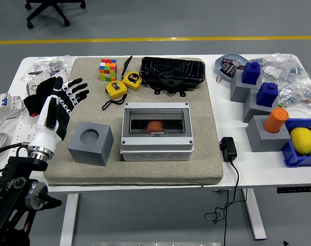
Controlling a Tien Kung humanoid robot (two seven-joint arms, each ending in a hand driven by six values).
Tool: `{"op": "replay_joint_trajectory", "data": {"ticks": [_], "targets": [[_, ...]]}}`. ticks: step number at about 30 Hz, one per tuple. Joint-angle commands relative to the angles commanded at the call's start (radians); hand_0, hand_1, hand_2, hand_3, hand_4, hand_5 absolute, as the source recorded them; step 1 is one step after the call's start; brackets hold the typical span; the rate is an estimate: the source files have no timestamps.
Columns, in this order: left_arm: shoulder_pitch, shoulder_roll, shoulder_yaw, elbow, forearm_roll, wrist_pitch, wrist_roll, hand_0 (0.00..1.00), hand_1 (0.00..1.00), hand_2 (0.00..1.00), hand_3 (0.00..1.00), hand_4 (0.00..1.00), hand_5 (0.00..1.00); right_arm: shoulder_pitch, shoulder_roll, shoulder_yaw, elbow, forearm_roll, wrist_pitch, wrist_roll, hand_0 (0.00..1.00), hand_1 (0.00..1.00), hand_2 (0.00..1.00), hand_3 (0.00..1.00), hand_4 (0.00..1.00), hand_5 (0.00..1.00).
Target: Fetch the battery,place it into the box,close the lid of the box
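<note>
**A:** What is on the counter [145, 184]?

**B:** A beige mat [207, 154] covers the middle of the white counter. At its centre sits a grey junction box [155, 148] with a clear lid [155, 114] that looks lowered over the opening. Through the lid, a small orange-brown cylinder [155, 126] shows inside; it is probably the battery, though it is too small to be sure.

**A:** Where is the robot's hand?

**B:** The left hand [55, 107] hangs over the mat's left edge, well apart from the box. Its fingers [77, 89] are spread wide and hold nothing. Just beside it stands a grey cube [91, 143] with a round hole in its top. The right hand is out of view.

**A:** What might go wrong?

**B:** The lid may rest down without being latched; I cannot tell from here. If the hand reaches across to press it, the splayed fingers could clip the grey cube or nudge the yellow tape measure [116, 89] lying between hand and box. Pressing off-centre might also slide the box on the soft mat.
</note>
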Motion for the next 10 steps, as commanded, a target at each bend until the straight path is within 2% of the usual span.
{"op": "replay_joint_trajectory", "data": {"ticks": [10], "targets": [[-0.001,0.002,0.004,-0.002,0.003,0.007,0.001,0.751,0.7,0.68,0.713,0.998,0.949,0.0,-0.002,-0.014,0.0,0.006,0.001,-0.008,0.782,0.717,0.736,0.772,0.998,0.998]]}}
